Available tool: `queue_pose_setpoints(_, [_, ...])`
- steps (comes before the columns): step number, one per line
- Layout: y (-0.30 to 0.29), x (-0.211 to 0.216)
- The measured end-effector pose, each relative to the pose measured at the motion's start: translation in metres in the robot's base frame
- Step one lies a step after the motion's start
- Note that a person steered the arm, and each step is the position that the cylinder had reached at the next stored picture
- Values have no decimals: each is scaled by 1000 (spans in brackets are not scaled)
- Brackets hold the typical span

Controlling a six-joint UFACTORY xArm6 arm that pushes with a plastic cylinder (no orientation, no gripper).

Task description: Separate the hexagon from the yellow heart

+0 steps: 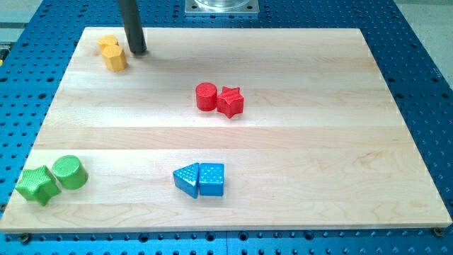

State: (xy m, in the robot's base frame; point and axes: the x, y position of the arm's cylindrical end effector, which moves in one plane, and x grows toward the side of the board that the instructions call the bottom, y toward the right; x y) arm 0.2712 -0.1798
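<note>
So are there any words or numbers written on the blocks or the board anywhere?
None: no words, numbers or signs can be read in this view.
The wooden board, the yellow hexagon, the yellow heart, the red, green and blue blocks, and my tip beside the yellow pair all look plain.

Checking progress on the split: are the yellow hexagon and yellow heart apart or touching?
Touching. The yellow hexagon sits right against the yellow heart with no gap; my tip stands just to their right.
</note>
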Motion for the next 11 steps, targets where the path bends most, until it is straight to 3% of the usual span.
queue_pose_setpoints(1, [-39, 27])
queue_pose_setpoints(2, [-30, 10])
queue_pose_setpoints(3, [-68, -2])
queue_pose_setpoints(4, [-80, 49])
queue_pose_setpoints(5, [-32, 136])
queue_pose_setpoints(7, [1, 63])
queue_pose_setpoints(8, [55, 119])
queue_pose_setpoints(9, [0, 146])
queue_pose_setpoints(11, [-22, 161])
